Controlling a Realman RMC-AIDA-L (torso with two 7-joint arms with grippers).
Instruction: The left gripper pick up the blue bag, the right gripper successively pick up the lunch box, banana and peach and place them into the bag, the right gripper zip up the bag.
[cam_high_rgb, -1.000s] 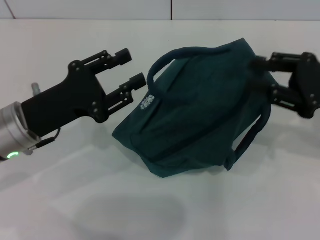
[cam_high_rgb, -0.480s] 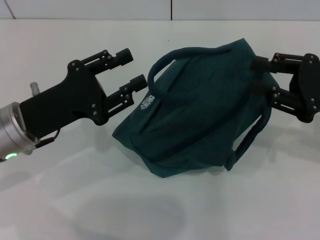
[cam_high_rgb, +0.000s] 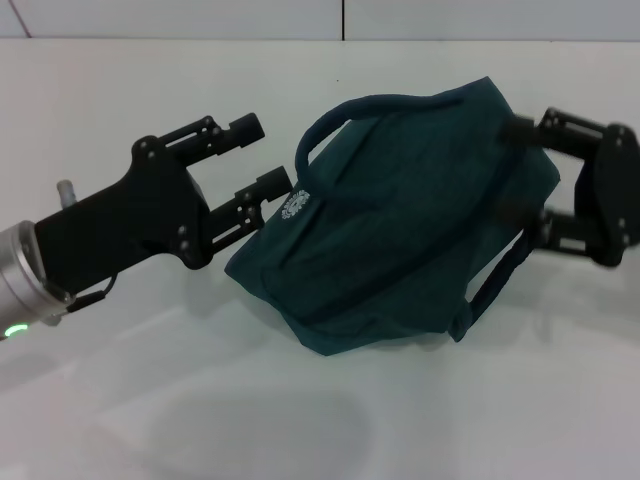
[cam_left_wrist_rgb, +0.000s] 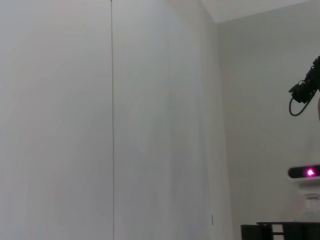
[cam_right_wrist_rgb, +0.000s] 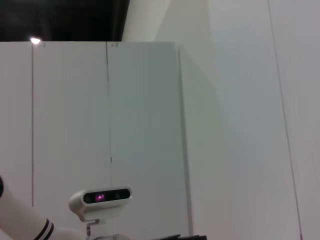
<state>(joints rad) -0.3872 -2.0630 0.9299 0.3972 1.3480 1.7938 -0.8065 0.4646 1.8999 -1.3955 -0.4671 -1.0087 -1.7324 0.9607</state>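
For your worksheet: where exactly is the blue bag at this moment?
In the head view, the blue bag lies on the white table, centre-right, between the open left tool and the open right tool at its right edge.

The blue bag (cam_high_rgb: 400, 215) fills the middle of the head view and lies below the straight path between my two claws. My left gripper (cam_high_rgb: 262, 155), fingers spread, sits just left of it, near the looped handle (cam_high_rgb: 330, 125). My right gripper (cam_high_rgb: 518, 170), fingers apart, hovers above the bag's right edge, with the other handle (cam_high_rgb: 495, 290) hanging just below it. The white table (cam_high_rgb: 200, 400) lies bare across the lower frame and upper left.
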